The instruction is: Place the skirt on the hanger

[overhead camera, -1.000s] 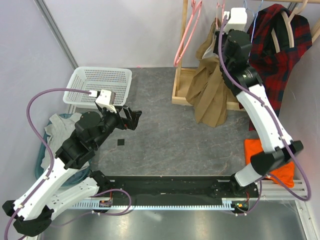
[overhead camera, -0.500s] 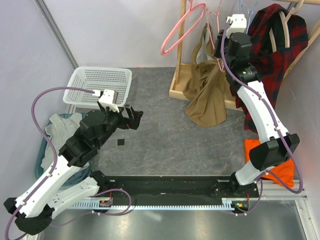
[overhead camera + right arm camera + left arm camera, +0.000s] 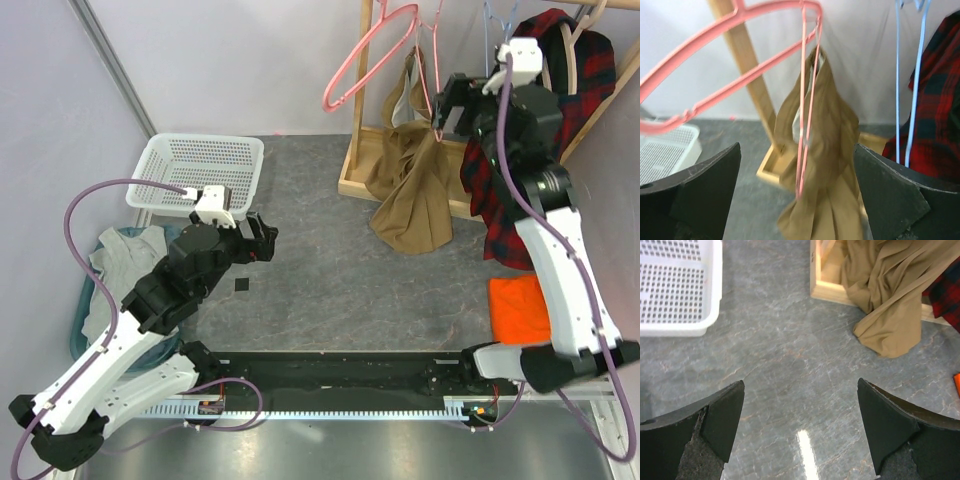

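At wooden rack (image 3: 350, 190): skirt (image 3: 412, 200) hung on tilted pink hanger (image 3: 665, 121); left gripper (image 3: 800, 425), right gripper (image 3: 797, 192) gaped empty; slope risked skirt sliding off.

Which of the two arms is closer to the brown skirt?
Right. The right gripper is open beside the skirt top at the rack; the left gripper hovers over the table near the basket, well away.

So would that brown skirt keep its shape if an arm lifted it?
Probably not: the skirt hangs in loose folds and its hem slumps over the wooden base. Likely light, since a thin pink hanger seems to carry it. It may slip off, being bunched.
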Tool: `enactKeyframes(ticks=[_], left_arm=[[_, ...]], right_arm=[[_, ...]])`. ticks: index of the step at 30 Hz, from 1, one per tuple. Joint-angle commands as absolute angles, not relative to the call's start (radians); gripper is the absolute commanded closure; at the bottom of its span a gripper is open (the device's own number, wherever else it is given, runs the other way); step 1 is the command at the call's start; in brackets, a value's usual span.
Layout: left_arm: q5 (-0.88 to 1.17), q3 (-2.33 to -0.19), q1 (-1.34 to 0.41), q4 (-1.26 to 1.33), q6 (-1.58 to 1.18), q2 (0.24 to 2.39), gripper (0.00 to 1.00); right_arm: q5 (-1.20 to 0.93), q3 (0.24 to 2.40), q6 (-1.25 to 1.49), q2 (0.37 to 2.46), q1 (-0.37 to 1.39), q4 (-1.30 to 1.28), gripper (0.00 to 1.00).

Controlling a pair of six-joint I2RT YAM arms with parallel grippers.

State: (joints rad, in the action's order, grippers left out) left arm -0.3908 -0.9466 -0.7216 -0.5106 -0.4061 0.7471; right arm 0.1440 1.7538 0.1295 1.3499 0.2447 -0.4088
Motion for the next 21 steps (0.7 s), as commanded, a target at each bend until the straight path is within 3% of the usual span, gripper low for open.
enactKeyframes(ticks=[1,9,15,21], left_arm=[[-0.437,-0.917,-0.723,-0.54,-0.488,0.719,0.01],[-0.456,-0.844,-0.723,-0.566,-0.575,0.683,0.0],[-0.39,-0.816,-0.723,-0.598,-0.667,0.66,0.0],[-0.368,-0.749,-0.723,-0.6,-0.716,0.612,0.0]], right_arm=[[0.028,1.54,0.201,1.192,0.245,-0.56,0.02],[-0.098,0.872,0.333,0.914,0.256,-0.451,0.02],[-0.072,0.671,0.405,0.769,0.262,-0.414,0.02],[-0.052,0.611,0.419,0.641,0.262,-0.423,0.02]])
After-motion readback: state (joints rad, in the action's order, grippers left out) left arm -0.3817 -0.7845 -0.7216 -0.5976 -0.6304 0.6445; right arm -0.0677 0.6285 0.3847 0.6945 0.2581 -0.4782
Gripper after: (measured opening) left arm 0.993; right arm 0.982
